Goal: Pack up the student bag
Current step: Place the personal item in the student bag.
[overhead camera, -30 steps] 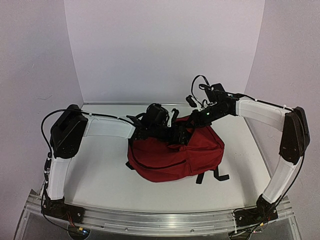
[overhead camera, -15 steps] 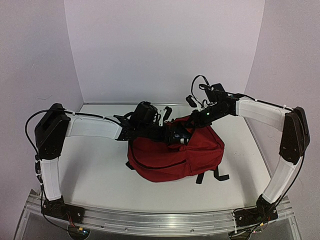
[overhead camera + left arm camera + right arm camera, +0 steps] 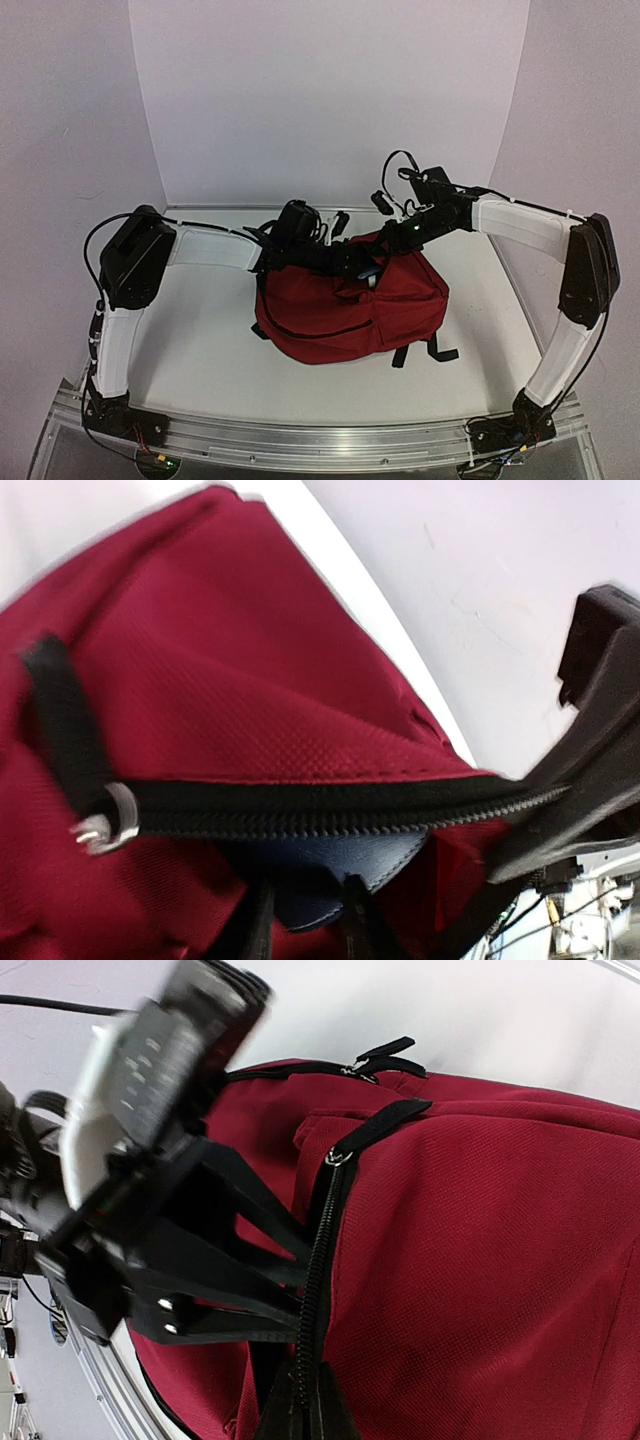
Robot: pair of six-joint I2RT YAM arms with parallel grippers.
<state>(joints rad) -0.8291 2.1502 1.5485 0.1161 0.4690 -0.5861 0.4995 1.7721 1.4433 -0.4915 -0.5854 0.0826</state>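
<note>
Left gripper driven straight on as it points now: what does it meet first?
Most likely the dark blue surface directly ahead of the left gripper, just under the black zipper edge of the student bag. Lining or a packed item, I cannot tell; depth is unclear.

Left arm point(image 3: 215, 250) elbow back inward, pincer point(image 3: 366, 272) slightly rightward.

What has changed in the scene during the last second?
The left arm swung its elbow leftward, then back; its wrist ended slightly farther left. The left claw stays at the mouth of the student bag. The right claw, pinching the zipper edge, and the bag did not move.
</note>
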